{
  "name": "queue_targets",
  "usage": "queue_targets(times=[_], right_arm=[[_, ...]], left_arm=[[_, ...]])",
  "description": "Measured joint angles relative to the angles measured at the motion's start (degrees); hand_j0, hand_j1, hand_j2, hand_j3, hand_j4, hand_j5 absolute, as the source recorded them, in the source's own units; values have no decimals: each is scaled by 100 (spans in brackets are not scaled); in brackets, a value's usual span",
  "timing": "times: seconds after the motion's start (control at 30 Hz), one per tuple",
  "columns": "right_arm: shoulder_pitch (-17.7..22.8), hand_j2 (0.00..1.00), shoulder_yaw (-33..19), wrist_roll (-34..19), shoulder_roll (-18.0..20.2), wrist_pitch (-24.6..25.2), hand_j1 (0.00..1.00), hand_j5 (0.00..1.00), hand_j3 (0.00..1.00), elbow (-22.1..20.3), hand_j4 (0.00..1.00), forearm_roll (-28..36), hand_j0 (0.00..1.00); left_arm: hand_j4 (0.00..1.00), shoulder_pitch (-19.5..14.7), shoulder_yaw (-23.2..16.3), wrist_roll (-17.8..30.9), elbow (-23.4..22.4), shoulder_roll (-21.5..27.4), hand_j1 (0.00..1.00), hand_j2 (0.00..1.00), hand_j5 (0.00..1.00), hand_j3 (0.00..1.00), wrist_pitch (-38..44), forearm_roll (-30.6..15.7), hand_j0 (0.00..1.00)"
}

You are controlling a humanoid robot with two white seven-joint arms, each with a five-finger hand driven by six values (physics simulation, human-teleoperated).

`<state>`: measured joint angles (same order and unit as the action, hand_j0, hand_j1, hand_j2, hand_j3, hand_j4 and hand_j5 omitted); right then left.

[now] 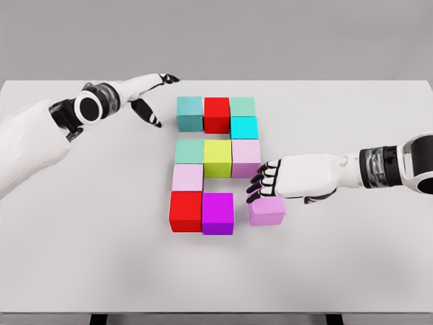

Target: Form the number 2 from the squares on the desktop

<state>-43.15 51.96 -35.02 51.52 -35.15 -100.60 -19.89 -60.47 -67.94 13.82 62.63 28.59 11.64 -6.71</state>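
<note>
The white worktop [81, 257] carries a nearly finished figure 2 built of coloured squares. Taking the yellow-green square [218, 158] at the figure's centre as landmark: beyond it runs the top row of teal, red [216, 114] and pale green, with a cyan square [244, 126] dropping down on the far right side. The middle row flanks the landmark, green on its left, pink on its right. Nearer and left sit a pale pink square, then a red one, with a magenta square [218, 213] directly in front of the landmark.

The last piece, a lilac square [266, 210], lies near and right of the landmark, slightly apart from the magenta one and a little askew. The right robot hand [269, 181] rests over its far edge, fingers curled down against it, apparently pushing rather than clearly gripping. The left robot hand [150, 95] hovers far left of the landmark, released and holding nothing.

Closing the bottom row seems the step in hand; next, the lilac square needs sliding left and squaring flush against magenta.
</note>
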Motion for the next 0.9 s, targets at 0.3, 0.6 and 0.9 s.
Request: queue_targets(times=[0.3,0.6,0.9], right_arm=[[44,100,-507,0,395,0,100,100,100,89,100,542,100],[360,100,-664,0,503,0,100,100,100,1292,100,296,100],[360,100,-320,0,55,1,100,100,100,1344,100,48,100]], left_arm=[[100,-44,-4,1203,-34,135,100,100,100,100,34,546,100],[100,-70,-4,1404,-28,74,100,100,100,100,29,646,100],[100,-88,-1,1412,-32,0,100,100,100,100,29,654,100]])
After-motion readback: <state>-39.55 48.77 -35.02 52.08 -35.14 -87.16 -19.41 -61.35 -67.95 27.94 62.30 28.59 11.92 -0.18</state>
